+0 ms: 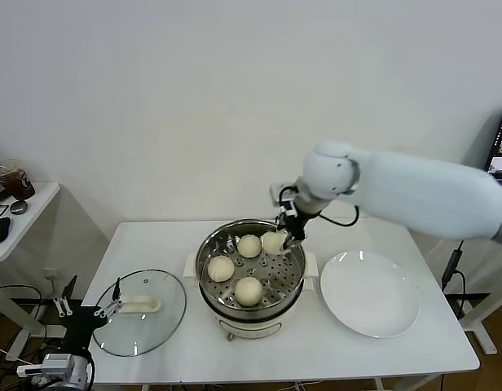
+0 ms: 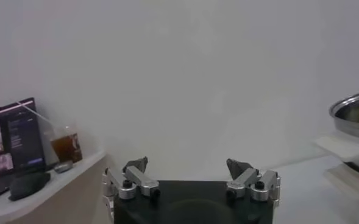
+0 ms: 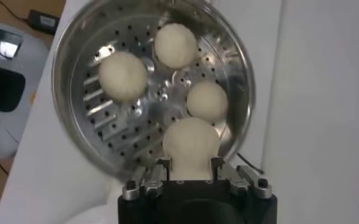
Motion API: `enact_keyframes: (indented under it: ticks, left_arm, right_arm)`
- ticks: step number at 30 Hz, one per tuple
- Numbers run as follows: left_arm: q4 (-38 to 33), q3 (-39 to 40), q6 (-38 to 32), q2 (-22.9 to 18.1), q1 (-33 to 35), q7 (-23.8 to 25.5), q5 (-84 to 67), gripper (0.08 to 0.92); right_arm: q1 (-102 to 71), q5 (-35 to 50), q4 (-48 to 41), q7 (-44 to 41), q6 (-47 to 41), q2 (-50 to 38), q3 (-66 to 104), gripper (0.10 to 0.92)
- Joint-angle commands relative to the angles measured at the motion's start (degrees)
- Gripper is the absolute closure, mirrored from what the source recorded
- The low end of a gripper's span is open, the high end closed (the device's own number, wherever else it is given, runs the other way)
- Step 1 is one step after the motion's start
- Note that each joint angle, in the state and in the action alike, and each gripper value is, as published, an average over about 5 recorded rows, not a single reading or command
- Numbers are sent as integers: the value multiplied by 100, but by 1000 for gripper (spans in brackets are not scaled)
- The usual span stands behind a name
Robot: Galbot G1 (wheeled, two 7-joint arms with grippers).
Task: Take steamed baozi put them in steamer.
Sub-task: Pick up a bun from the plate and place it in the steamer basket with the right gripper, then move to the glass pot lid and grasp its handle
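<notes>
The right gripper (image 1: 285,239) is clamped on the last small round cream-white dough bun (image 3: 190,141), carrying it just inside the back right rim of the round shiny stainless-steel steamer basket with the perforated floor (image 1: 209,259), and in the right wrist view the bun bulges out from between the jaws, so it looks soft and yielding. Judging by that, it is light, a little springy and easy to dent; a grip across its widest part, squeezing only enough to hold, looks right, and a harder pinch could leave marks or tear the skin. Three more buns sit on the basket floor ahead of and below the gripper, the nearest almost touching the held one, two farther off toward the opposite wall. The right arm reaches in long from the robot's right side, its white forearm stretched over the flat round white plate (image 1: 373,314), which lies bare beside the cooker, with the wrist bent down so the fingers point into the basket. The left gripper (image 2: 191,176) waits with its jaws spread wide and nothing between them, down at the table's left edge near the round glass lid with the cream handle (image 1: 171,318).
</notes>
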Motion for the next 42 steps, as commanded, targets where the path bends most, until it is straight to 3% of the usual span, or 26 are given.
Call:
enact_keyframes:
  ticks: [1,18,29,33,37,42]
  left_arm:
    - [-10,-45,2,-24,2,5,-11,177]
    - [1,-108,-7,-30,18,8,-56,177]
    - [-9,-135,-18,-18,21,51,-87,177]
    - [-17,-137,-12,-11,3,56,-95,177]
    - [-25,-129,-27,-3,-3,85,-137,177]
    - [-22,-104,-113,14,13,174,-212,177]
  right_arm:
    - [-645,-100,-302,348,-520,524,-235,597]
    - [-993,-512,-366,456,-486,356,-37,567]
    - [-724,-237,330,511,-573,-333,726,266]
    - [-745,-66,797,666,-607,-801,1183,209]
    - [-1290,262,1377,1531,-416,-1583,1811,203]
    - [-3555,760,2070,3490,164,-2701,3593,203]
